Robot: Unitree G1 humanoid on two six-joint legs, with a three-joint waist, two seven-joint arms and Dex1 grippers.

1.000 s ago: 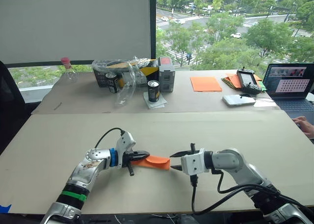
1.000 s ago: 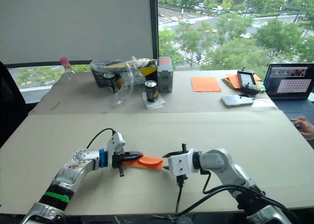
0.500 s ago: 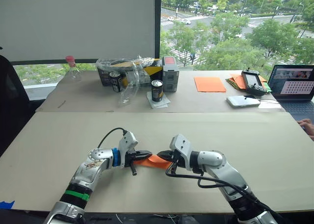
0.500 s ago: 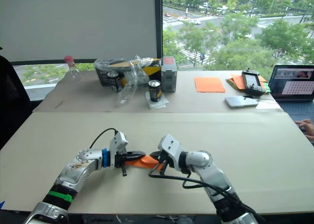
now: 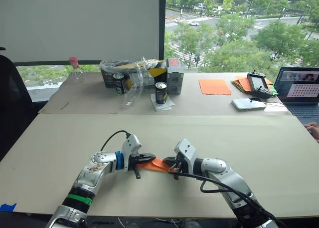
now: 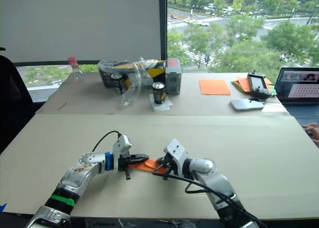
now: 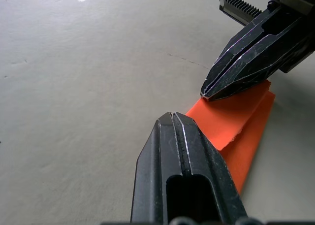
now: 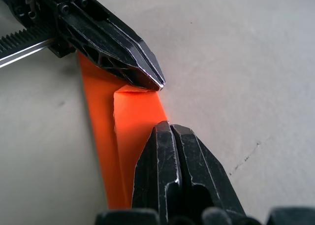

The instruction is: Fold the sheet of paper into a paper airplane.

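The sheet of paper [image 5: 156,164] is folded into a narrow bright-orange wedge lying low over the table's near middle. My left gripper [image 5: 149,158] is shut on its left end. My right gripper [image 5: 170,163] is shut on its right end, so the two sets of fingertips nearly meet. In the left wrist view the orange wedge [image 7: 236,124] runs out from beside my shut fingers [image 7: 172,136] toward the right gripper's tip. In the right wrist view the paper [image 8: 133,131] shows two layers with a fold line between them.
At the table's far side stand a smooth orange sheet [image 5: 214,86], a pile of papers [image 5: 240,82] with a controller [image 5: 260,82], a laptop [image 5: 301,86], two cans [image 5: 160,92], a box under plastic wrap [image 5: 132,72] and a bottle [image 5: 75,71]. A person's hand [image 5: 314,130] is at the right edge.
My right gripper was open beside the wedge's right end; it has moved left and shut on it. The left gripper has kept its hold. The camera has shifted slightly.
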